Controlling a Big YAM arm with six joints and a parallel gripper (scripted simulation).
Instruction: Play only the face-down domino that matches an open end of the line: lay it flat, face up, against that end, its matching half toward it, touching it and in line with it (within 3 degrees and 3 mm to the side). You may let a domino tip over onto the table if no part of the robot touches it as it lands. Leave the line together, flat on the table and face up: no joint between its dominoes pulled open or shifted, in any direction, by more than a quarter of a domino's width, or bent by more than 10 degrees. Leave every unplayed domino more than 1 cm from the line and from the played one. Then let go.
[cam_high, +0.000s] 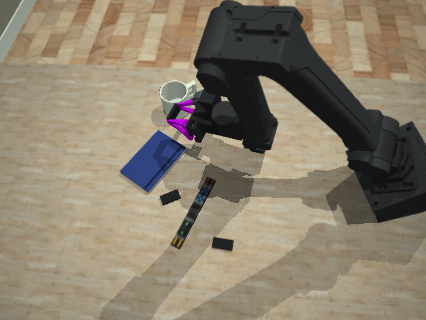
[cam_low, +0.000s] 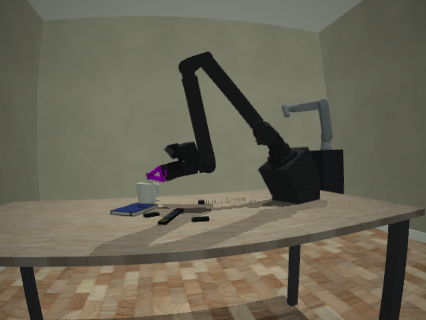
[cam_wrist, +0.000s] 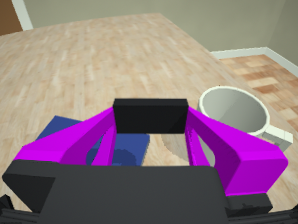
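Note:
My gripper (cam_high: 177, 116) (cam_low: 152, 175) (cam_wrist: 150, 113) has purple fingers and is shut on a black domino (cam_wrist: 149, 116), held edge-on in the air above the table, between the mug and the blue notebook. Its face is hidden from me. The line of face-up dominoes (cam_high: 193, 212) (cam_low: 171, 215) lies flat, running from a red-marked end (cam_high: 208, 182) to a yellow-marked end (cam_high: 177, 242). One face-down black domino (cam_high: 170, 197) (cam_low: 151, 214) lies left of the line. Another (cam_high: 222, 244) (cam_low: 200, 219) lies to its right, near the yellow end.
A white mug (cam_high: 175, 95) (cam_low: 146, 192) (cam_wrist: 233, 112) stands just behind the gripper. A blue notebook (cam_high: 152, 161) (cam_low: 132, 209) (cam_wrist: 60, 128) lies flat below and to the left of it. The arm's base (cam_high: 395, 185) sits at the table's right side.

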